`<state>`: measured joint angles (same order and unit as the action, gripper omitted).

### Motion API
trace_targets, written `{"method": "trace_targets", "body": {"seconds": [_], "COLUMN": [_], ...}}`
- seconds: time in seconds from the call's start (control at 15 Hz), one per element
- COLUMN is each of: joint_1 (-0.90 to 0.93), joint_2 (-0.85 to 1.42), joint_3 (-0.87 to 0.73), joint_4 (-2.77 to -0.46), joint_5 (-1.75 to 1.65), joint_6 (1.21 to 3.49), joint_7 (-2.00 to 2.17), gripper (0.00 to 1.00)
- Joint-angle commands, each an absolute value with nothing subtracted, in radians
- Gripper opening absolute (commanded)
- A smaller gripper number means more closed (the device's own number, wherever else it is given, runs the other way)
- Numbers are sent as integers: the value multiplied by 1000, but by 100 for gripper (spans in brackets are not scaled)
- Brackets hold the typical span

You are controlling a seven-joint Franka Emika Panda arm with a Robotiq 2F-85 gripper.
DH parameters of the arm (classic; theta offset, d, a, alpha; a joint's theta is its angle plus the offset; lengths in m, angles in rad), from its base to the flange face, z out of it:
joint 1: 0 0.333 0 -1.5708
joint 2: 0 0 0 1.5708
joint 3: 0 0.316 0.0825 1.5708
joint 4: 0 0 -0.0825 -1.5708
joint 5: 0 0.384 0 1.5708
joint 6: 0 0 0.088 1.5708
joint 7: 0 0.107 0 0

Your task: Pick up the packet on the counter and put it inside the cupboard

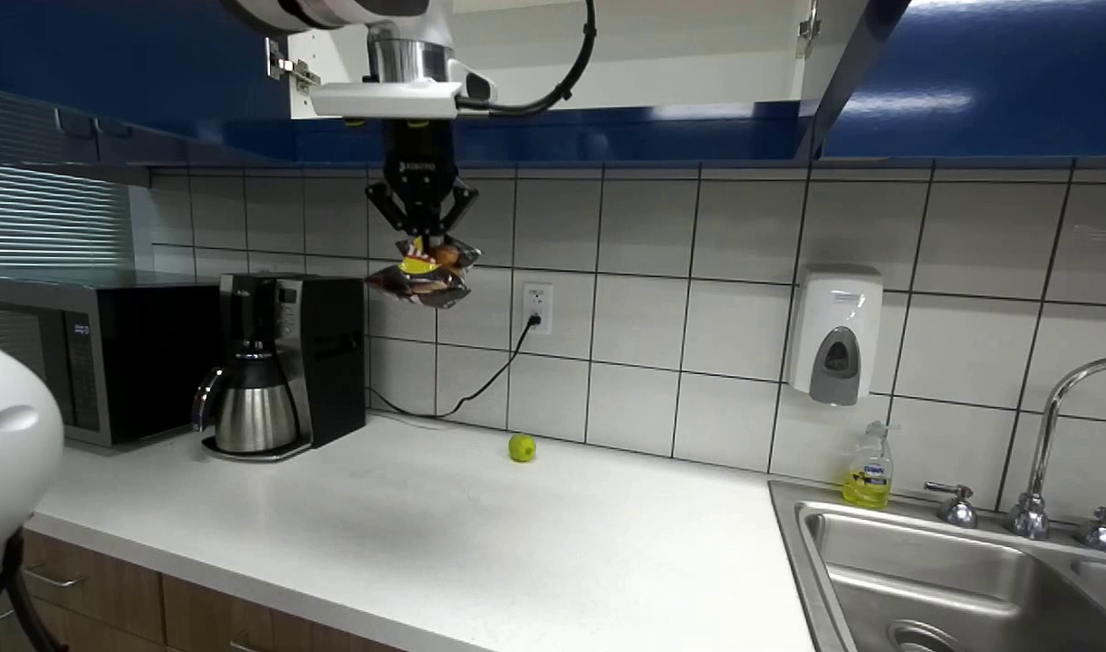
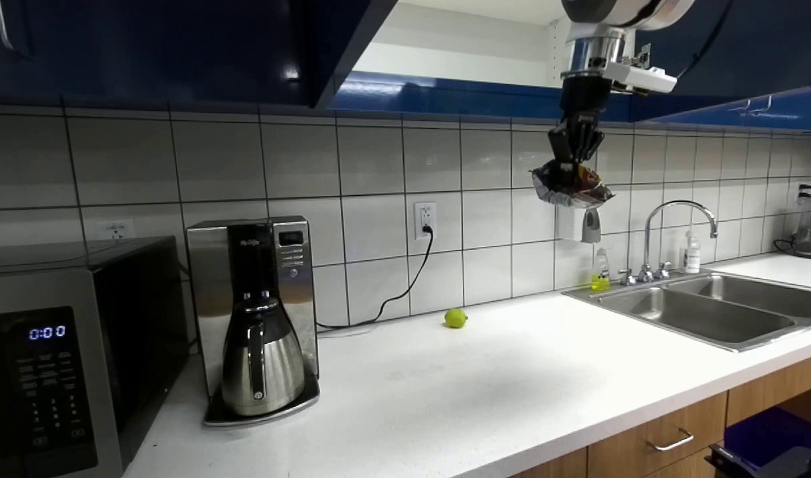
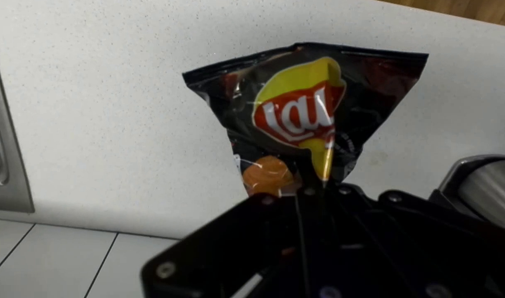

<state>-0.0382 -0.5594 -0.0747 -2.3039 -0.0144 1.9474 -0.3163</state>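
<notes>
Counter (image 2: 458, 398) had a blue cupboard (image 1: 625, 136) standing open above it and a steel sink (image 1: 805, 561) set into it. Microwave (image 2: 80, 358) sat on it, same with the coffee maker (image 2: 266, 312). Gripper (image 1: 430, 240) was clamped onto a shiny dark chip packet (image 3: 293, 107), so yeah, the packet was up in the air well above the counter. Little green fruit (image 1: 522, 447) just sat right on the counter.
</notes>
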Motion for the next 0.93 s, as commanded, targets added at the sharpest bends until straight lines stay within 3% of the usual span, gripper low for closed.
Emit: {"method": "trace_targets", "body": {"seconds": [0.0, 0.87], "joint_1": [-17, 5], "joint_2": [-561, -470], "joint_3": [-53, 2], "joint_4": [-2185, -1784], "joint_5": [-11, -10], "joint_6": [1866, 1750], "joint_7": [-221, -44], "gripper": [0, 0]}}
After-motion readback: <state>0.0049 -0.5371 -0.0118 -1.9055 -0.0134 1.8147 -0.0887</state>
